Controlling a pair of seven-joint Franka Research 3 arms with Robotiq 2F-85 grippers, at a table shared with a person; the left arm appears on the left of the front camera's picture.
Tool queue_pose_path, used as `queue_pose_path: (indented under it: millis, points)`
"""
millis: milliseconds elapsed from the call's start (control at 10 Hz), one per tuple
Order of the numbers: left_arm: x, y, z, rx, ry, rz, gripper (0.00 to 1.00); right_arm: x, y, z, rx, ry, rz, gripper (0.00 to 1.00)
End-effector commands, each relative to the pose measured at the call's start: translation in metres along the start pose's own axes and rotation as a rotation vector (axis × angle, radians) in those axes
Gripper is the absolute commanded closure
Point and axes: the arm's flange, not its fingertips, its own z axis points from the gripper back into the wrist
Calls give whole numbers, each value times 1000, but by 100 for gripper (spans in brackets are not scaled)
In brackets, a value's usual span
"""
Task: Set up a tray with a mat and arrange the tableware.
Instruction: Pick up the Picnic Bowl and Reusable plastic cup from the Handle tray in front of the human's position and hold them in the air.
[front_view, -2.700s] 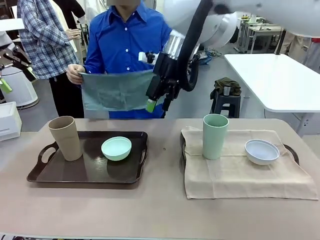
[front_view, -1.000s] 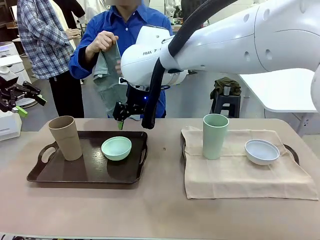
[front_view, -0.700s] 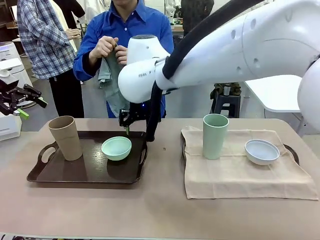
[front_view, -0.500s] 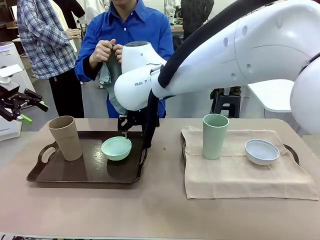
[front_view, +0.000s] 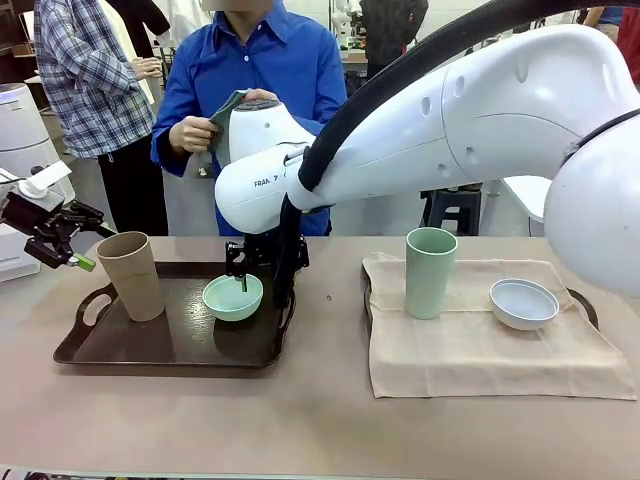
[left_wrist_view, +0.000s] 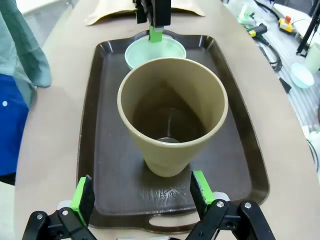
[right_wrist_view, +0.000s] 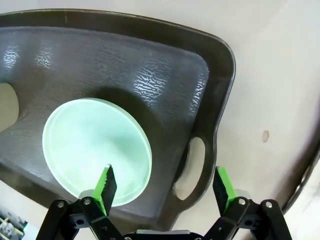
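Currently both grippers are open and empty.

Left gripper (left_wrist_view: 141, 187): fingers (left_wrist_view: 82, 192) spread wide. In the left wrist view the green pads are short of the tan cup (left_wrist_view: 172, 115) at about rim height, with the cup ahead of them, not between them. In the front view this gripper (front_view: 88, 245) sits just left of the cup's rim, not touching.

Right gripper (right_wrist_view: 164, 184): fingers (right_wrist_view: 106, 185) also spread wide. One pad is over the near edge of the mint-green bowl (right_wrist_view: 95, 147), the other out past the tray's handle, over bare table. In the front view the gripper (front_view: 243, 275) reaches down at the bowl's far rim; cannot tell whether it touches.

Containers, near to far:
- Dark tray (front_view: 160, 350), on the robot's left: holds the tan cup (front_view: 131, 275), upright and empty, and the mint-green bowl (front_view: 232, 297), empty, well apart from the cup.
- Second tray (front_view: 586, 305), on the right, covered by a beige mat (front_view: 480, 360). On the mat are a pale green cup (front_view: 430, 272), upright, inside not visible, and a white bowl (front_view: 523, 303), empty.

At the far side, a person's hand (front_view: 190, 133) holds a bunched grey-green cloth (front_view: 228, 103) at chest height.
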Motion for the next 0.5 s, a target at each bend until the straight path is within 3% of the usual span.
queue_pose_path:
  millis: [0,400]
  points:
    - [-4,3,-11,-45,-10,-10,0,5,1,-1,-2,9,-19,0]
    - [-5,0,-25,-124,59,51,0,11,8,-14,17,34,7,0]
